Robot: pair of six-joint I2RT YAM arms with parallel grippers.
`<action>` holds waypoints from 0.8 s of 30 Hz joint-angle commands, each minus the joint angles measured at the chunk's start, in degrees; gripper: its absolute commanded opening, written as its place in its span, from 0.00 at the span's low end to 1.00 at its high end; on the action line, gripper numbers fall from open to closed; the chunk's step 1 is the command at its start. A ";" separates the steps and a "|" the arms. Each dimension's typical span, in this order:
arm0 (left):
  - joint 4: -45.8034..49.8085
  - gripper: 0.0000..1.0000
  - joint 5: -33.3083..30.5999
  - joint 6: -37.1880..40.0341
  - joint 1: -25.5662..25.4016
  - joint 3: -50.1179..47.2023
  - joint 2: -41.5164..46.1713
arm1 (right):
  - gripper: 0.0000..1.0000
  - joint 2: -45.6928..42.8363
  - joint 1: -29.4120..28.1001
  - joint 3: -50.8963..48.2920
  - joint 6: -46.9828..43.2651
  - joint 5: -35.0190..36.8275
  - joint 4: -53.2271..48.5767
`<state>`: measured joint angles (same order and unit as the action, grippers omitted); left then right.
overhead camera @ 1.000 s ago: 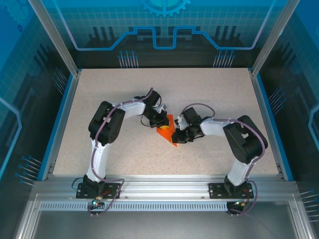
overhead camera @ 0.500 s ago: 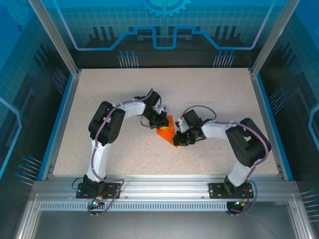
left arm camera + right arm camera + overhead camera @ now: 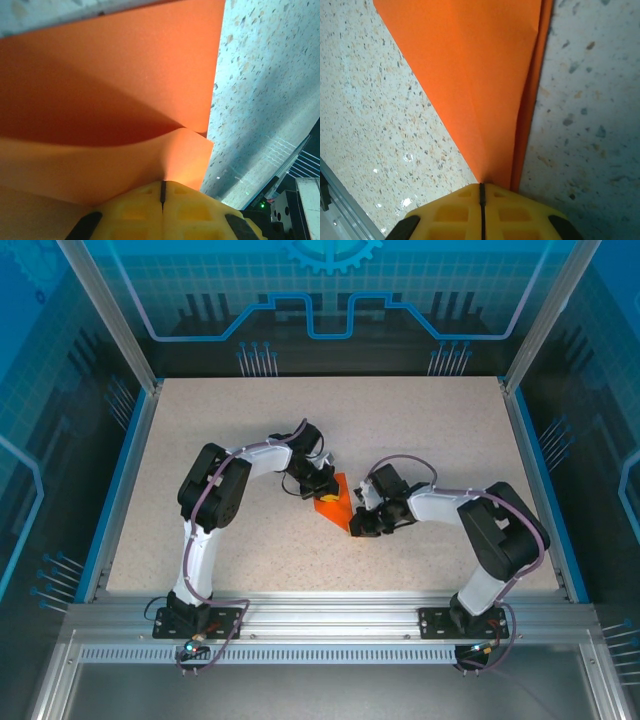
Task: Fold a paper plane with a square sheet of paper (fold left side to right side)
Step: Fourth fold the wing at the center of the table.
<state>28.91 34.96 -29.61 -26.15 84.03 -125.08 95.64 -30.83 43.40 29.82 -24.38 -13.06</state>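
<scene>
The orange sheet of paper [image 3: 334,503] lies folded into a pointed shape at the middle of the table, between the two grippers. My left gripper [image 3: 321,486] is at its upper left edge, and in the left wrist view its yellow jaws [image 3: 163,184] are shut on a raised flap of the paper [image 3: 125,75]. My right gripper [image 3: 356,524] is at the lower right tip. Seen from the right wrist, that gripper [image 3: 482,186] is shut on the narrow pointed end of the paper [image 3: 480,75], where two layers meet along a crease.
The speckled tabletop [image 3: 420,430] is bounded by blue rails on the left [image 3: 118,490] and right [image 3: 540,490]. A metal frame [image 3: 320,615] carries the arm bases along the near edge. Open table lies behind and to both sides of the paper.
The right gripper has slid a little down and right along the paper's right edge, and its elbow has swung outward. The left arm has stayed put.
</scene>
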 commanded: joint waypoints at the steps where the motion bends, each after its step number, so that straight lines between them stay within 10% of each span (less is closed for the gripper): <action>1: 1.86 0.03 -7.19 1.17 1.04 -1.85 -1.67 | 0.07 -1.12 -1.13 -3.12 0.15 0.47 -14.37; 10: 1.51 0.04 -6.84 0.86 0.94 -1.94 -1.55 | 0.06 -9.72 -0.51 1.74 0.59 -4.50 -13.95; 24: 0.72 0.04 -6.11 0.55 0.77 -2.24 -1.20 | 0.06 3.94 0.64 10.60 6.47 2.25 -3.37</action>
<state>28.45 34.83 -29.63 -26.04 83.92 -125.08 97.60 -30.70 52.80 34.72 -24.05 -17.28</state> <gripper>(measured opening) 0.045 0.062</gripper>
